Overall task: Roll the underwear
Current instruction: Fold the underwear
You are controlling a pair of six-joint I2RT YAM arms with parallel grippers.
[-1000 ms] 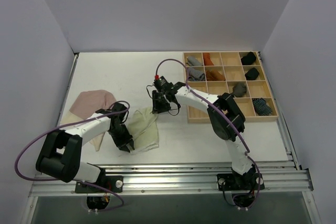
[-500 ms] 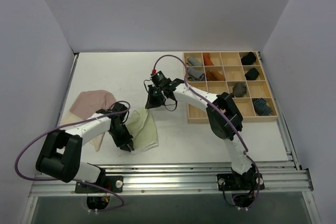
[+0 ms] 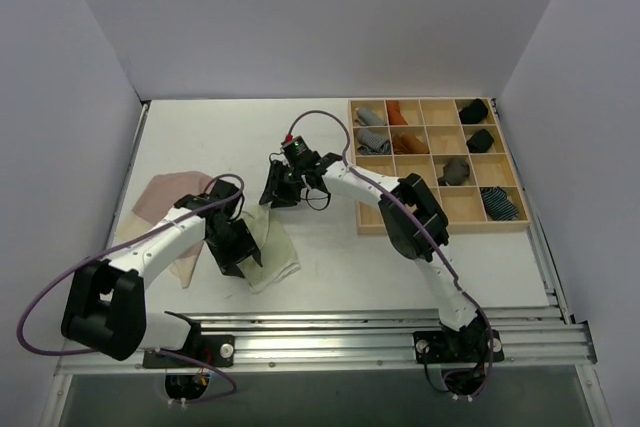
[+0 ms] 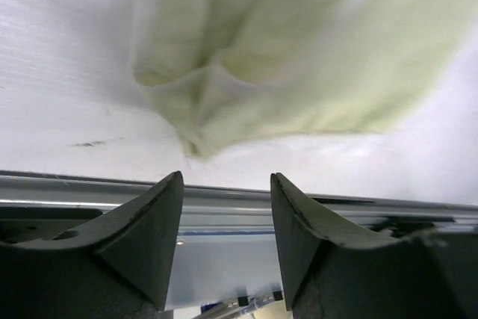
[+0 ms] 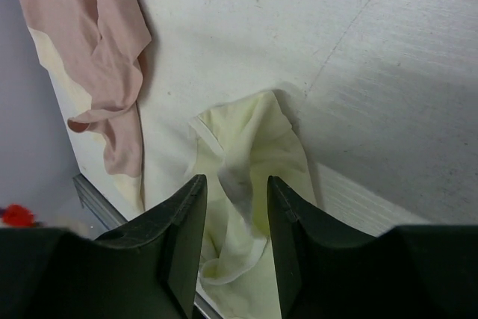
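Left claw [image 4: 225, 181] gapes empty; right claw [image 5: 236, 181], shifted leftward, gapes empty above the yellow-green brief [image 5: 258, 147].

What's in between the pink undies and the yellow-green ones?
Only a strip of bare white table separates the pink underwear from the yellow-green underwear, in the right wrist view. From the top, the left gripper covers that gap.

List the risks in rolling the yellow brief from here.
1. The left end effector and right end effector are both open and hold nothing. The yellow brief lies bunched, so a roll may start lopsided or loose.
2. The yellow brief sits near the rail; pushing it nearer could snag it there.
3. The left arm reaches across the pink brief and might drag it along.
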